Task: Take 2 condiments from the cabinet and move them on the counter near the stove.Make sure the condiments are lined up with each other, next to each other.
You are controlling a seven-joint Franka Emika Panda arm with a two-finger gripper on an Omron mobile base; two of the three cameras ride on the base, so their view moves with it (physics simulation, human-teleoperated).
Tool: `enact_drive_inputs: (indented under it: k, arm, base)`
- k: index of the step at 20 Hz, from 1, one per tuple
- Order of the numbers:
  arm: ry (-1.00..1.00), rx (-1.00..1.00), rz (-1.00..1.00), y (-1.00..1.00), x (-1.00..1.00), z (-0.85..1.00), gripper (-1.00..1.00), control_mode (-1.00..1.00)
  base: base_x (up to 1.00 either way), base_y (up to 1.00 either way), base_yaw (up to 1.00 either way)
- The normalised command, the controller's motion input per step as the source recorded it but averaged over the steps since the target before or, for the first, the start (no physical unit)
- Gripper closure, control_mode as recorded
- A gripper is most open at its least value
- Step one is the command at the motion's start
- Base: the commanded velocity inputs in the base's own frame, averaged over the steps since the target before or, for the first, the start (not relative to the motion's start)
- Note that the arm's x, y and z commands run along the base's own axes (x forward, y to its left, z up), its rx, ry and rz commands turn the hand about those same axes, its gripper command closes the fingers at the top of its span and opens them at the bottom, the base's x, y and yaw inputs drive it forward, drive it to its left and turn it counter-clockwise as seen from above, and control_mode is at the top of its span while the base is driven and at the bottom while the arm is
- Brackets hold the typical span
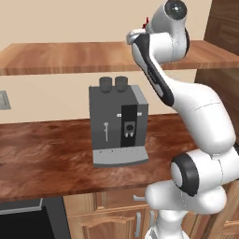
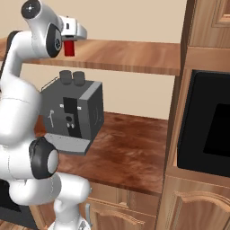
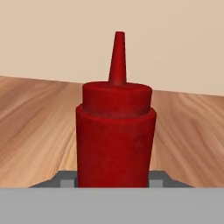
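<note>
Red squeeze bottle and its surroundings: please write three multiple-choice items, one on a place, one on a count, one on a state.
1. Where does the red squeeze bottle stand?
A. on the open wall shelf
B. on the counter
C. on top of the coffee machine

2. How many round dark knobs are on top of the coffee machine?
A. one
B. two
C. four

3. How does the hand stand to the bottle?
A. wide open, far from it
B. closed on it, one finger on each side
C. shut, with nothing between the fingers

Answers:
1 A: light wood-grain plank spreads under it in the hand view.
2 B: two show side by side in both base views.
3 B: the bottle sits upright between the two finger tips.
</note>
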Motion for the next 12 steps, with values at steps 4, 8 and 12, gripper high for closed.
enact_drive_inputs:
  k: [4,8,12]
  arm:
    - [-0.06,0.0,0.04,0.0,-1.0,0.17,1.0,-1.0]
    - [-0.01,0.0,0.09,0.0,-1.0,0.05,1.0,-1.0]
    - [-0.02,0.0,0.13,0.0,-1.0,-0.05,1.0,-1.0]
  base:
    - [0.0,0.0,0.0]
    - [0.0,0.0,0.0]
    - [0.0,0.0,0.0]
